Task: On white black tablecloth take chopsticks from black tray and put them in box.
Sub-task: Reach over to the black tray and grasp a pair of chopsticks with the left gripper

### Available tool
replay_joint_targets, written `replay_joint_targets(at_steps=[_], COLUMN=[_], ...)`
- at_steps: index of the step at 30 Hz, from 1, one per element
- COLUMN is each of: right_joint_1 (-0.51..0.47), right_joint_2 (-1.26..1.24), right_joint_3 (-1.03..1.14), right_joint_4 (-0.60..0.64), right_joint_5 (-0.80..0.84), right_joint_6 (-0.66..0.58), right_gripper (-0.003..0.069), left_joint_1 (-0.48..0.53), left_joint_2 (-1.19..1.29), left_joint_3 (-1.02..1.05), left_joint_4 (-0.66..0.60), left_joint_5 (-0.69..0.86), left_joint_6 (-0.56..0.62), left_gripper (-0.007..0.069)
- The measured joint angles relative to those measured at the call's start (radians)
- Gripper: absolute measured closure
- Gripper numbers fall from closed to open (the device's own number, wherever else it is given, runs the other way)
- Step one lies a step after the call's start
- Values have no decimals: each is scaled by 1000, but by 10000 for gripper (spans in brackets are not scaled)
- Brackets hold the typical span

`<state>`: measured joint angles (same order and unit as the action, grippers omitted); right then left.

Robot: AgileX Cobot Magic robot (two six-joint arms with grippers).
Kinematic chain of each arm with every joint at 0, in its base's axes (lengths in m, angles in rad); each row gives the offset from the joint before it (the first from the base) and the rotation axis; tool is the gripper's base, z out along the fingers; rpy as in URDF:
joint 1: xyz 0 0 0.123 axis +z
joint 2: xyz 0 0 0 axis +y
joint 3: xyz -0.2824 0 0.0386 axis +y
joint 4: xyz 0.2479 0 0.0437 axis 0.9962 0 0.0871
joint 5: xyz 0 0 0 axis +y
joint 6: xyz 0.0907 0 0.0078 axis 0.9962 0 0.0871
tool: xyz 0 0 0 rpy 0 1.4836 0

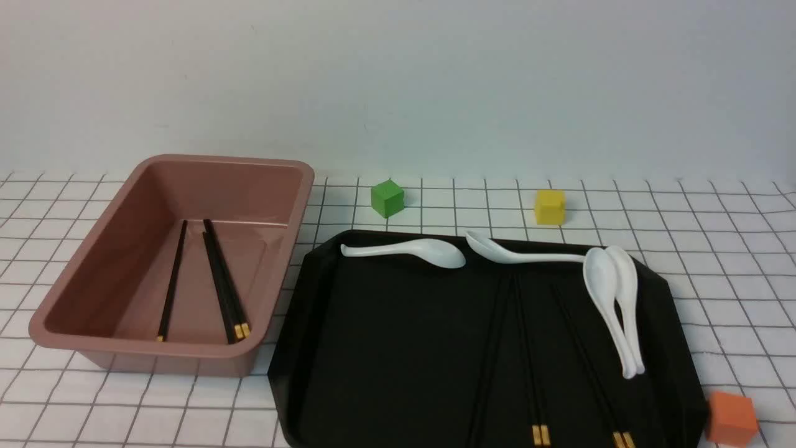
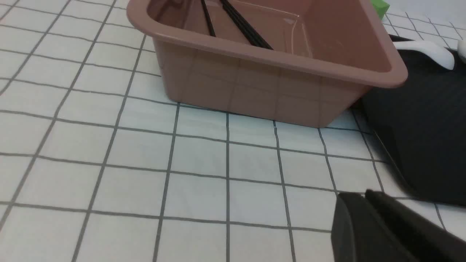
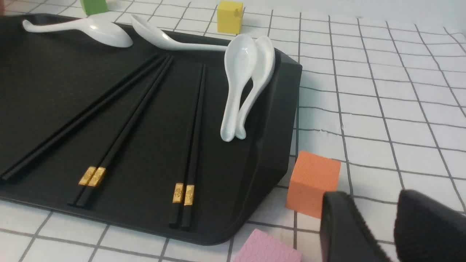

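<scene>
On the checked tablecloth (image 1: 721, 249) the black tray (image 1: 385, 348) holds several black chopsticks (image 1: 528, 354) with gold bands; they also show in the right wrist view (image 3: 193, 138). The pink-brown box (image 1: 81, 292) stands left of the tray with four chopsticks (image 1: 221, 286) lying in it, also partly visible in the left wrist view (image 2: 244, 27). My left gripper (image 2: 364, 194) is shut and empty over the cloth in front of the box. My right gripper (image 3: 375, 203) is open and empty beside the tray's near right corner. Neither gripper shows in the front view.
Several white spoons (image 1: 612, 305) lie along the tray's far and right sides. A green cube (image 1: 387, 198) and a yellow cube (image 1: 550, 206) sit behind the tray. An orange cube (image 3: 313, 180) and a pink block (image 3: 269, 249) lie close to my right gripper.
</scene>
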<state>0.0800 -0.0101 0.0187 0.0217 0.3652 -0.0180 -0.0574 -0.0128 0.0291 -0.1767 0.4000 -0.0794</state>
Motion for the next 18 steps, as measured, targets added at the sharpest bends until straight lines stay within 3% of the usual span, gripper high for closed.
replay_joint_targets(at_steps=[18], right_joint_1=[0], right_joint_2=[0], right_joint_3=[0], right_joint_4=[0], right_joint_5=[0], right_joint_6=[0], right_gripper=[419], left_joint_1=[0], left_joint_2=[0], left_joint_3=[0], left_joint_4=[0], left_joint_5=[0], left_joint_6=[0], left_gripper=[561])
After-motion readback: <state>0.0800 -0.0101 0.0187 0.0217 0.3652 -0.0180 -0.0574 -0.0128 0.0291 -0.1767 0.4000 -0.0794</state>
